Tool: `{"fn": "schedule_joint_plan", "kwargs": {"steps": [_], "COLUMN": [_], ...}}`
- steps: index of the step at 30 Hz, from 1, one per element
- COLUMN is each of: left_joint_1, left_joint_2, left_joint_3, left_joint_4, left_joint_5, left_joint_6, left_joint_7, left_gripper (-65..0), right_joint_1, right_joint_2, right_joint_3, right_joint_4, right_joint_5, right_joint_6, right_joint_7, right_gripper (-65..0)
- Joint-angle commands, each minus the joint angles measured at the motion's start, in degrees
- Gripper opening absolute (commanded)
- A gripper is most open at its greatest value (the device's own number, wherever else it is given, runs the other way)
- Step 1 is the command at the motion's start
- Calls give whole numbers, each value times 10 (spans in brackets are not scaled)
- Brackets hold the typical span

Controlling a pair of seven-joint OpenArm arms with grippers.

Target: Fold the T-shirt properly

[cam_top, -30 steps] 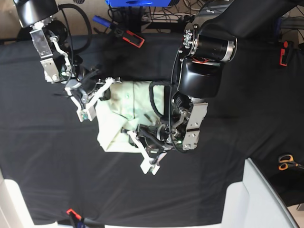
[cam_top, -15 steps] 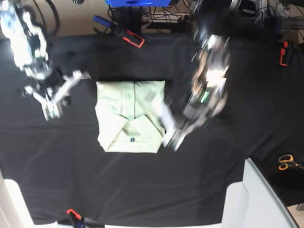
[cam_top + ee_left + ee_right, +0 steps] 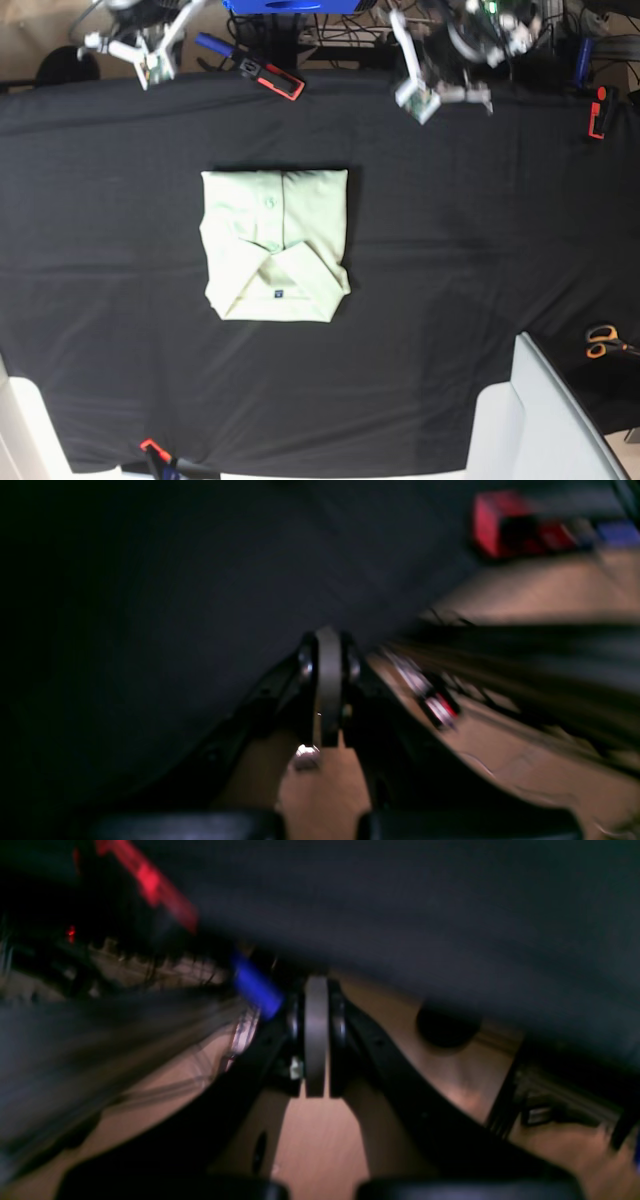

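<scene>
The shirt [image 3: 275, 245], pale mint green, lies folded into a neat rectangle in the middle of the black cloth [image 3: 480, 250], collar and small dark label facing up. Neither gripper touches it. In the base view my left gripper [image 3: 418, 98] hovers blurred over the table's far edge at upper right. My right gripper [image 3: 152, 62] is at the far upper left. The left wrist view shows the left gripper [image 3: 327, 642] shut and empty, above dark cloth and the table edge. The right wrist view shows the right gripper [image 3: 316, 990] shut and empty too.
A red and black clamp [image 3: 283, 83] lies at the far edge, another red tool [image 3: 597, 112] at far right. Scissors [image 3: 603, 341] rest at right, beside a white bin [image 3: 540, 420] at the lower right corner. A small red clip [image 3: 150, 447] sits at the near edge.
Both arms have pulled off the folded shirt and swung back to the table's far edge, left arm to upper right, right arm to upper left. The shirt stays put, now uncovered.
</scene>
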Motion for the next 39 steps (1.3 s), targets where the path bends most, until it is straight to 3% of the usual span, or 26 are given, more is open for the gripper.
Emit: {"fn": "schedule_joint_plan", "kwargs": {"steps": [1,6,9,13,19,22,25,27,29,31,39], "left_joint_1": [23,95,96,36,-133,-215,-282,-313,-328,-333,-334], "left_joint_2": [-5,-5,-4,14,38,47,57,59,68,70,70], "left_joint_3": [-4,-3,1,2,33,77,96,95,98,98,99], "left_joint_4": [9,-8,-87,-292,-684,-863,-989,-1030,-1036,-1035,-1011], "left_joint_5": [-1,-1,-1,-1,17,47,56,54,58,59,59], "left_joint_6": [3,4,4,4,4,4,4,4,4,4,4], "left_joint_7": [-9,-9,-9,-23,-162,-273,-387,-415,-419,-420,-421], "left_gripper": [-650,-650,-650,-650,-650,-650,-650,-650,-650,-650,-650], "right_joint_1": [-19,-67,-53,15,174,260,332,362,374,375,376], "right_joint_2": [-4,-27,-28,-43,-71,-81,-81,-78,-78,-78,-78], "right_joint_3": [2,1,-1,-4,-5,-5,-6,-6,-6,-5,-2], "right_joint_4": [9,-6,-68,-230,-580,-790,-973,-1055,-1101,-1109,-1109], "right_joint_5": [-3,-3,-3,-3,-3,-3,-4,-4,-4,-4,-4], "right_joint_6": [-1,-1,-1,-1,2,3,4,23,55,73,74], "right_joint_7": [1,-14,-14,-12,-2,99,279,381,443,470,473], "right_gripper": [-650,-650,-649,-649,-649,-643,-640,-640,-640,-640,-640]}}
